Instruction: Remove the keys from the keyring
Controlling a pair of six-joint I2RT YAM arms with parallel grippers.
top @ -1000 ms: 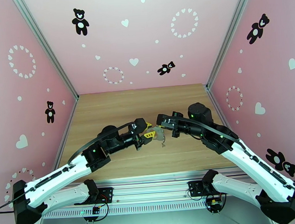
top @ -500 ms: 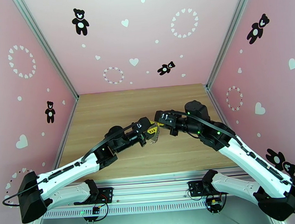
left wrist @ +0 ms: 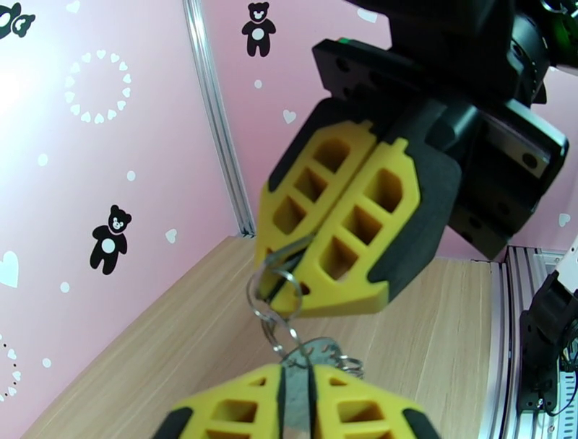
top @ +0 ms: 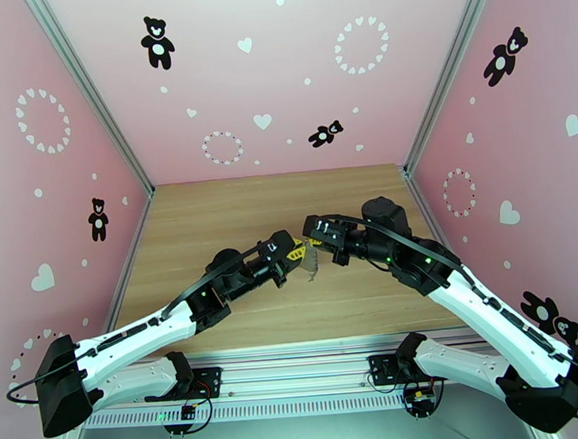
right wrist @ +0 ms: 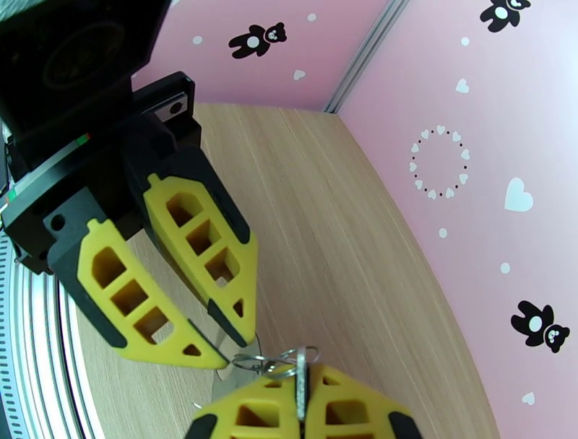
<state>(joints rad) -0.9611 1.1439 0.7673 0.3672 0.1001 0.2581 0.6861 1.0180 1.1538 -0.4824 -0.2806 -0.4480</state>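
Right jaws: clenched on keyring, at its ring end.
Left jaws: clamped on grey metal, judged the keys, just below right jaws.
Progress: keys not yet freed from the rings; bunch held above table.

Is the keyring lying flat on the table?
No, the keyring hangs in the air between the right gripper and the left gripper.

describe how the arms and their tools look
The left arm and right arm have white links, black joints, green lights and a black cable each. The left tool and right tool have yellow, black-backed wedge fingers with window cut-outs.
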